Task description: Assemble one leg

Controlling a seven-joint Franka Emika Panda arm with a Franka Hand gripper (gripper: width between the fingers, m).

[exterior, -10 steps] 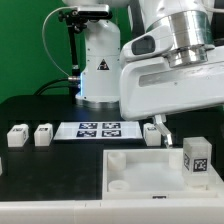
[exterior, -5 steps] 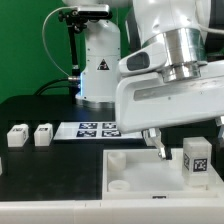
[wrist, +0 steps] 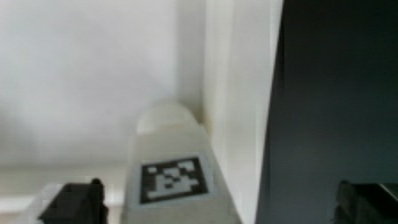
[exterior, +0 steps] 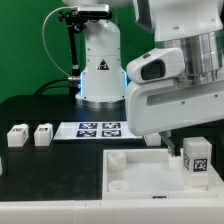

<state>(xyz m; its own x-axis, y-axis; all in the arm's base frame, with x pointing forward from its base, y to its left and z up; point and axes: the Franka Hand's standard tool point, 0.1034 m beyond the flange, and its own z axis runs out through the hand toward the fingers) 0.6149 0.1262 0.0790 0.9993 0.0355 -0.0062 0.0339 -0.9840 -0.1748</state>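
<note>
The leg (exterior: 196,160) stands upright on the white tray (exterior: 135,172), toward the exterior view's right, its tag facing the camera. In the wrist view the gripper (wrist: 221,203) is spread wide, with its dark fingertips (wrist: 71,203) on either side of the leg and neither touching it. The leg looks like light, stiff, smooth plastic, so a firm pinch across two flat opposite sides should hold it.

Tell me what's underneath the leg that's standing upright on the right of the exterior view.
The large white tray-like piece: the leg stands on its corner. Whether a socket lies beneath it cannot be seen, since the leg itself covers that spot.
</note>
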